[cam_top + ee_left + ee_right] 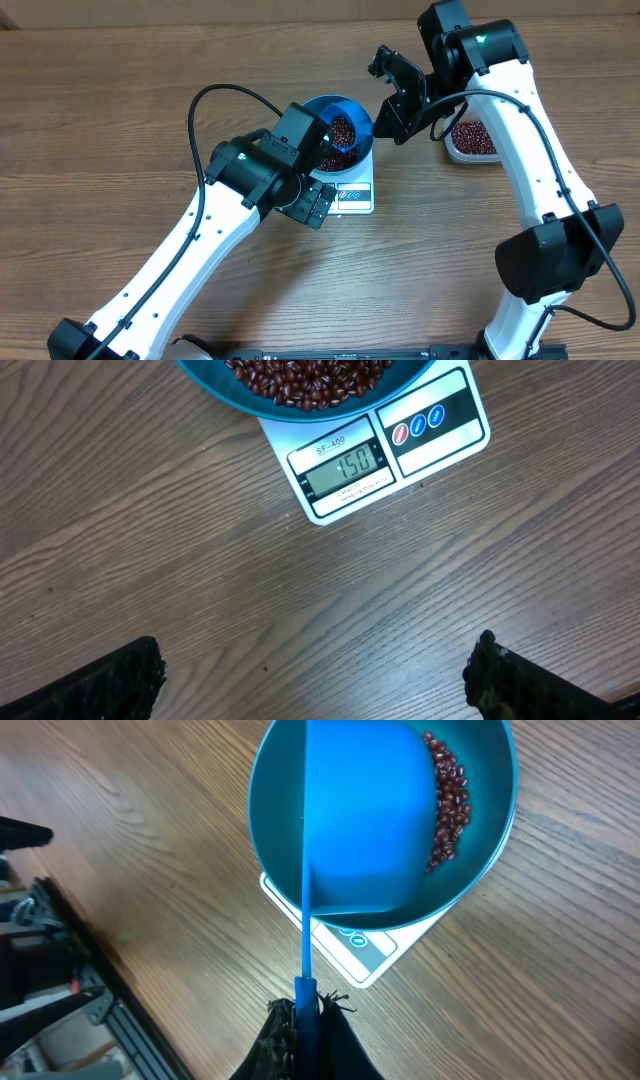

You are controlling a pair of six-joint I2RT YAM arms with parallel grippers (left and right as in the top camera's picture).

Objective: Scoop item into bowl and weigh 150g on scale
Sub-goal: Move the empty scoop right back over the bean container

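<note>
Maroon beans [310, 378] lie heaped in the blue bowl [490, 800], which sits on the white scale [390, 445] on the counter [150, 560]. Loose, hard and quick to roll, they probably cannot be pinched; only the scoop [365, 815] moves them. The right pincer [308, 1020] clenches its thin handle. The left pincer [315, 675] hangs released at the scale's near side.

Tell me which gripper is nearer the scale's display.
Left. The left gripper hovers open right by the scale display; the right gripper holds the scoop over the bowl, farther off.
</note>
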